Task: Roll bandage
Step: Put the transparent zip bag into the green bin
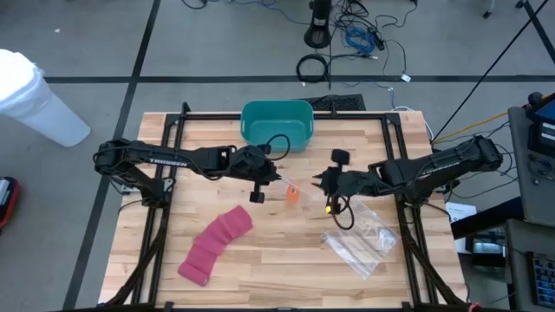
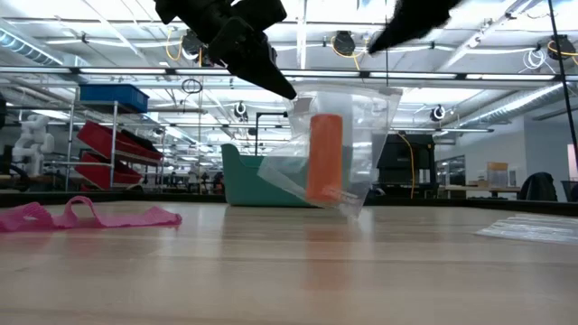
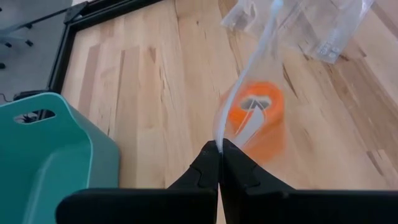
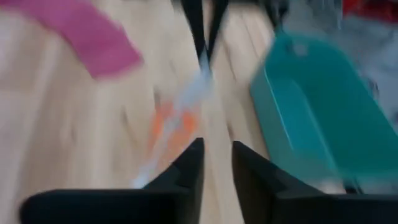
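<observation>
The left gripper [image 3: 219, 152] is clenched on the edge of a clear plastic bag [image 2: 348, 149], holding it just above the wooden table [image 1: 277, 251] with an orange bandage roll [image 2: 324, 155] standing upright inside. Facing it across the table's middle, the right gripper [image 4: 216, 158] has its fingers parted, just short of the bag's other edge (that view is badly smeared). A pink bandage [image 1: 215, 243] lies unrolled and rumpled on the boards toward the left front, well apart from the bag. A teal bin [image 1: 277, 123] sits at the far edge, and a second clear bag [image 1: 362, 243] lies flat toward the right front. Beyond the table are shelving with red and blue bins [image 2: 110, 126] and rows of ceiling lights [image 2: 343, 42].
</observation>
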Robot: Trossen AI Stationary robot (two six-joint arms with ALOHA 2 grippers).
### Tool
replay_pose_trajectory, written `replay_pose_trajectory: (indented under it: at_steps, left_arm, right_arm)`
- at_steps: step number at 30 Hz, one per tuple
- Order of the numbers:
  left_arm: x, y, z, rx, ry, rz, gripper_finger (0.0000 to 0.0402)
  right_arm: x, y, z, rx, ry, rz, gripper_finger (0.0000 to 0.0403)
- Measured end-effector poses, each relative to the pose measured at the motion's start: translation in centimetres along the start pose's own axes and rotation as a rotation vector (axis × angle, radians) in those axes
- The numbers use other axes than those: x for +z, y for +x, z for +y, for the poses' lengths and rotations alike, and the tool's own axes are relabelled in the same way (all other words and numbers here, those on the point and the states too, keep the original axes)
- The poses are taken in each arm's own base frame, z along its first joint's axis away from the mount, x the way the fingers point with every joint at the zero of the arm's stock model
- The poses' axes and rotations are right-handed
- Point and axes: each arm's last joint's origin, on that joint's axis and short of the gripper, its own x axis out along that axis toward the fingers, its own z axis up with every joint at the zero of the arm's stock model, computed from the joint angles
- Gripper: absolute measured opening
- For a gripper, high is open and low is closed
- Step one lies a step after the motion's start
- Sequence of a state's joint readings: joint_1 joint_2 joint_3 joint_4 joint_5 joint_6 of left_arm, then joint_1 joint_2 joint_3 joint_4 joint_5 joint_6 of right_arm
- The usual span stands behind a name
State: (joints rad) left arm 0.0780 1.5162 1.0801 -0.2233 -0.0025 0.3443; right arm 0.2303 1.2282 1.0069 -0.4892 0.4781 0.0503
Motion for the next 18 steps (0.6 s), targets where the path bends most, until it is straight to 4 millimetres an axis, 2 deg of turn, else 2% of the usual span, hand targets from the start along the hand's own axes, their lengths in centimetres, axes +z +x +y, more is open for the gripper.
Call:
replay_pose_trajectory:
  at_steps: [4, 10, 14, 18]
  left_arm:
    - [0.1, 0.0, 0.0, 0.002, 0.000, -0.005, 0.0000]
    - [0.3, 0.0, 0.1, 0.009, -0.026, -0.029, 0.0000]
    - [0.3, 0.0, 0.1, 0.007, -0.026, -0.026, 0.0000]
    - [0.3, 0.0, 0.1, 0.008, -0.025, -0.028, 0.0000]
  right_arm:
    - [1.4, 1.3, -0.2, 0.077, 0.031, -0.112, 0.0124]
    - [1.2, 4.9, -0.5, 0.133, 0.060, -0.079, 0.0185]
    - [0.8, 6.4, -0.8, 0.136, 0.065, -0.037, 0.0192]
    - [0.7, 6.8, -1.3, 0.170, 0.096, -0.027, 0.0170]
